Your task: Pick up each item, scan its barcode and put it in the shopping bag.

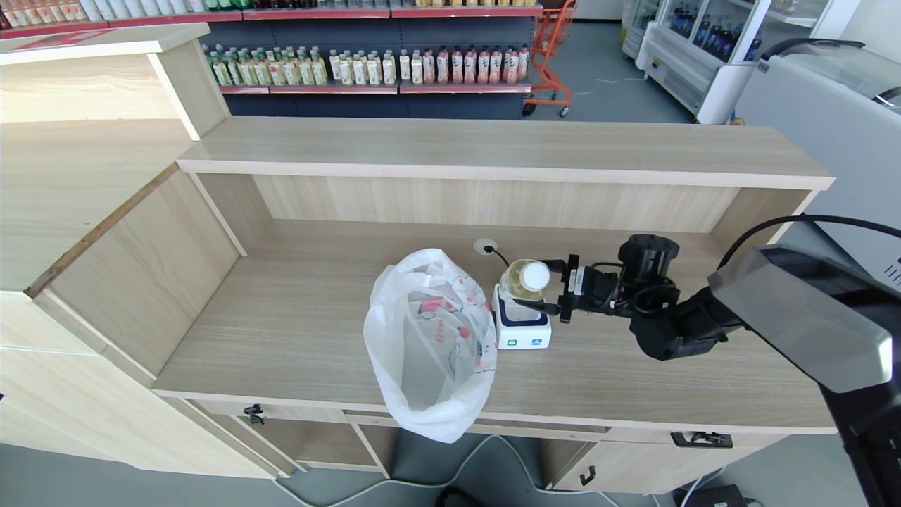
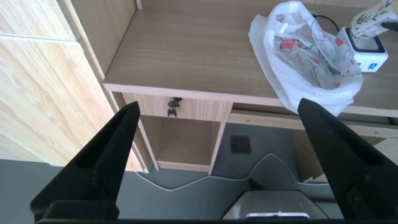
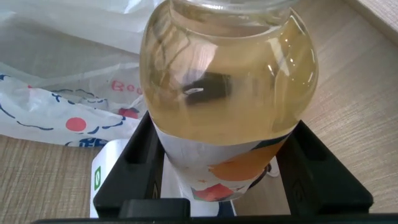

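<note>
- Left wrist view, nearest to us: the left gripper (image 2: 217,106) hangs in front of the counter's left front corner, higher than the worktop. Its two dark fingers (image 2: 102,165) are spread wide with nothing between them.
- Just past it we note a drawer front with a small black key (image 2: 174,104) in its lock, under the counter (image 1: 281,331) edge.
- On the worktop's front edge stands the shopping bag (image 1: 429,345). It is white plastic with red and blue print, its mouth is open upward, and its lower part sags over the edge.
- Just beside the bag, on the robot's right, sits the scanner (image 1: 522,331), a white box with a dark blue top and two small stickers on its front face.
- Over the scanner we see the bottle (image 1: 526,280). It is clear with pale yellow liquid, a white cap and an orange-marked label. We cannot tell whether it touches the scanner.
- The right gripper (image 1: 538,284) comes in from the robot's right and clamps the bottle's body, one black finger (image 3: 134,162) on each side.
- Behind the scanner a black cable runs to a round grommet (image 1: 485,246) in the worktop.
- Farther back the counter's raised ledge (image 1: 493,151) spans the whole width.
- Farthest off are the store shelves (image 1: 366,67) of drink bottles, an orange cart (image 1: 552,56) and glass-fronted coolers (image 1: 704,49).
</note>
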Tool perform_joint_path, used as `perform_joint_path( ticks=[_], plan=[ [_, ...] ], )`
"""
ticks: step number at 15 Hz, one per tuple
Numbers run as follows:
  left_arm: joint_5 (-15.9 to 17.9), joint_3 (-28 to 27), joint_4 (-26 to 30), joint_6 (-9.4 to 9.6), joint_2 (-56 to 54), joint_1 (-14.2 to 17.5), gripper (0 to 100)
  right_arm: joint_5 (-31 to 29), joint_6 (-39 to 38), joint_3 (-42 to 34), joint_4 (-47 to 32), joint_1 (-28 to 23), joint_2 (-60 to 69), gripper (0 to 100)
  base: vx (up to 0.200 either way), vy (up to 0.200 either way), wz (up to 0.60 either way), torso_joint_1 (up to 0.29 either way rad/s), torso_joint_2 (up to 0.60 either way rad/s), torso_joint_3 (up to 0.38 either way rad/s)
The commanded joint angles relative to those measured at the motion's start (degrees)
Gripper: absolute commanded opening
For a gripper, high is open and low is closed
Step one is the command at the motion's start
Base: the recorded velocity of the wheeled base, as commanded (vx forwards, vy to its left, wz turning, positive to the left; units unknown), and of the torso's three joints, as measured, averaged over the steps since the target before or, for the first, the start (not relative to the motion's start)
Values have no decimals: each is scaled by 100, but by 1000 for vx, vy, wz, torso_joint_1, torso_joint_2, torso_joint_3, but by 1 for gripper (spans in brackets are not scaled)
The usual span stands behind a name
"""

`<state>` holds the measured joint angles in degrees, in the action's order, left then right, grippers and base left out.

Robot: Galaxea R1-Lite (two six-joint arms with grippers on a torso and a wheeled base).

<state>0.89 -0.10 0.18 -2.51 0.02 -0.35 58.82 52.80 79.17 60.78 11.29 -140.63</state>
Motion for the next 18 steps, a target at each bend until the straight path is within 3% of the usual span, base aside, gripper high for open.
perform_joint_path(
  ticks=[1,6,9,10,13,18],
  plan=[
    [-1,1,-1,-4,-2,0,100,16,-138,2,21,-57,185,0,0,0,0,0,0,0],
    [-1,1,-1,-4,-2,0,100,-2,-2001,-578,21,-311,1767,0,0,0,0,0,0,0],
    [-1,1,-1,-4,-2,0,100,-55,-2705,-1369,-31,-602,2593,0,0,0,0,0,0,0],
    [-1,1,-1,-4,-2,0,100,-310,-3144,-2283,-181,-979,3314,0,0,0,0,0,0,0],
    [-1,1,-1,-4,-2,0,100,-1048,-3082,-3083,-1112,-1647,4316,0,0,0,0,0,0,0],
    [-1,1,-1,-4,-2,0,100,-1637,-3100,-3408,-2721,-2702,5353,0,0,0,0,0,0,0]
  ],
)
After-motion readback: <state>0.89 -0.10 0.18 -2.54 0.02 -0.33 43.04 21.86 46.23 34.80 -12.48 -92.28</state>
